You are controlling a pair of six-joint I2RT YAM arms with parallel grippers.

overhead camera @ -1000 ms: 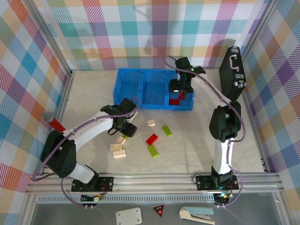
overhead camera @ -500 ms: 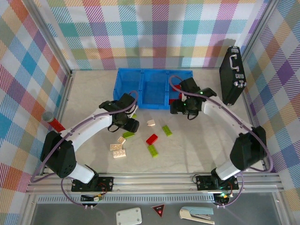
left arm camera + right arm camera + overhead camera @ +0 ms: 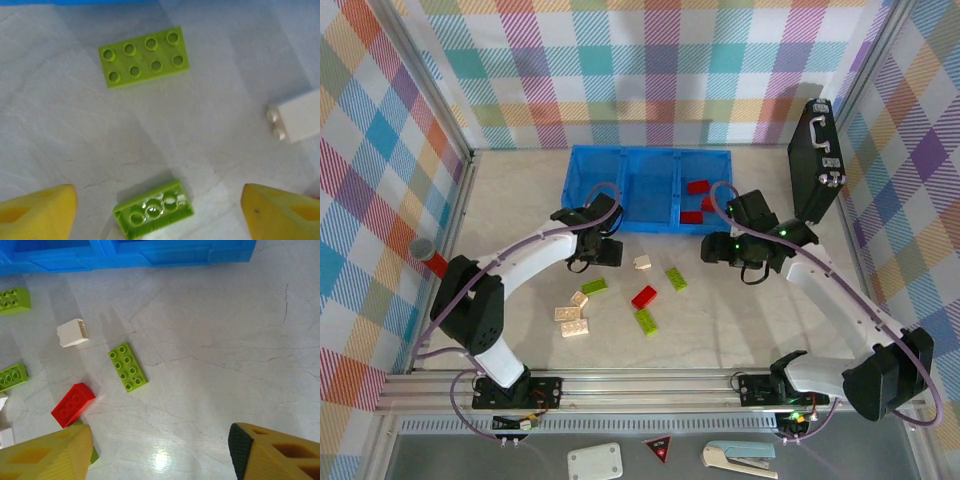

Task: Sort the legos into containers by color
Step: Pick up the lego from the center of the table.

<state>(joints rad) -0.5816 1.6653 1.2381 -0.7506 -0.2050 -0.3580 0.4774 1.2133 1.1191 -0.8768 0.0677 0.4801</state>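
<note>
Three red legos [image 3: 697, 186] now lie in the right compartment of the blue tray [image 3: 640, 226]. Item: right gripper [image 3: 160, 440], drawn back just in front of the tray, jaws wide, empty. Item: left gripper [image 3: 159, 192], newly spread wide over a lime brick [image 3: 152, 210] lying on its side near the tray's front wall. Outstanding: one red brick [image 3: 643, 297], limes and creams loose before the tray.

We see a long blue tray [image 3: 650, 224] with three square boxes, open on top. Three red bricks [image 3: 698, 186] lie in its right box. In front of the tray more bricks lie spread out: green bricks [image 3: 676, 278], one red brick [image 3: 643, 297], and cream bricks [image 3: 574, 328] bunched at the left.
</note>
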